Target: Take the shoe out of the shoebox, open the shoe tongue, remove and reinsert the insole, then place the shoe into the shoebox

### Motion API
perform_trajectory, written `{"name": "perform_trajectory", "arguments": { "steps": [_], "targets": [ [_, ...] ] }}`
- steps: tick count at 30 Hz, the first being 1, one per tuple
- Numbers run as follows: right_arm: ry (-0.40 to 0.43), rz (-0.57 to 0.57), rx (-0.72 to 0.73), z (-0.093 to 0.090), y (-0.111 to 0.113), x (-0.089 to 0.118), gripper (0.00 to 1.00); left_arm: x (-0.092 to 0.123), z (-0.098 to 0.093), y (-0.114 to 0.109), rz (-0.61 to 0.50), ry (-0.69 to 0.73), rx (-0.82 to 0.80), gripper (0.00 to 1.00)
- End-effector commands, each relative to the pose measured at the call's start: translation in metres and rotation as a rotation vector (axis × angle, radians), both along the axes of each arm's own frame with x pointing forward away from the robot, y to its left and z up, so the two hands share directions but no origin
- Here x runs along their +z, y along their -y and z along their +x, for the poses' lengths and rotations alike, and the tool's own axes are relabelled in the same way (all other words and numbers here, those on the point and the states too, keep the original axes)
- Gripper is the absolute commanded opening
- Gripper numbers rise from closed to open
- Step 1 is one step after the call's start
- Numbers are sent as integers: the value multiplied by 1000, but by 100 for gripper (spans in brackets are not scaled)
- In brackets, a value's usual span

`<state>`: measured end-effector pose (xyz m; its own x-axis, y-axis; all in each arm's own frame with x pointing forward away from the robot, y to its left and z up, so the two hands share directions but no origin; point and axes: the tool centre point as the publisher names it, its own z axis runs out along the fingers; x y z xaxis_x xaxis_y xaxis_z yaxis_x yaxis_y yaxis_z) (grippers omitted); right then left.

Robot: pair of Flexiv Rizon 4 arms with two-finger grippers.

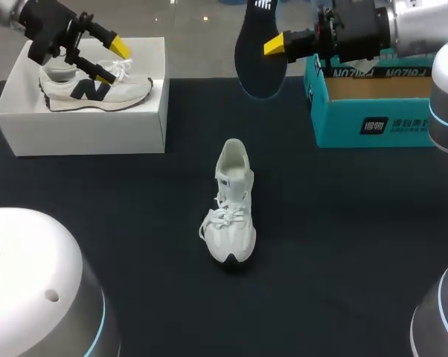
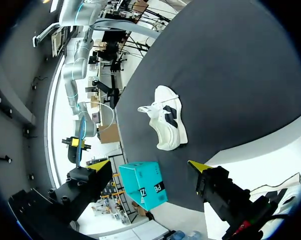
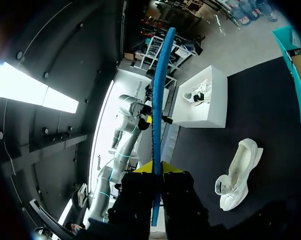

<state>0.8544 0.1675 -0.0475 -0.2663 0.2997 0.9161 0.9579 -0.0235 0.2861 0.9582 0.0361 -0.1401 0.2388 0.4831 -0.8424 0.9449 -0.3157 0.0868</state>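
A white sneaker (image 1: 233, 204) (image 2: 168, 122) (image 3: 238, 175) stands alone in the middle of the dark table, toe toward the near edge and heel opening facing the back. Its dark insole (image 1: 257, 52) (image 3: 158, 125), blue along the edge, hangs in the air behind the shoe, and my right gripper (image 1: 276, 44) (image 3: 157, 167) is shut on one end of it. The teal shoebox (image 1: 373, 123) (image 2: 143, 185) (image 3: 300, 85) sits at the back right, under my right arm. My left gripper (image 1: 111, 61) (image 2: 149, 165) is open and holds nothing, high at the back left.
A white box (image 1: 82, 126) (image 3: 205, 107) stands at the back left, below my left gripper, with a second white sneaker (image 1: 97, 88) inside it. Bare dark table surrounds the middle shoe.
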Motion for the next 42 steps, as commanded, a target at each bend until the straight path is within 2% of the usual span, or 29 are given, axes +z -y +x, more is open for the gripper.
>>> {"name": "perform_trajectory", "arguments": {
  "steps": [1,6,12,16,18,42],
  "targets": [
    [2,-2,-5,4,-6,-1,0,-2,11,-4,13,-20,-34,100],
    [12,-11,-4,9,-7,0,0,-6,16,-7,58,1,-4,100],
    [59,-34,32,15,-6,0,0,-7,16,-7,57,2,-21,100],
    [192,-40,103,19,-7,1,0,-7,16,-7,57,2,-21,100],
    [222,-35,105,21,-7,0,0,-7,16,-7,57,2,-21,100],
    [222,-35,105,21,-7,0,0,-7,16,-7,57,2,-21,100]
  ]
}}
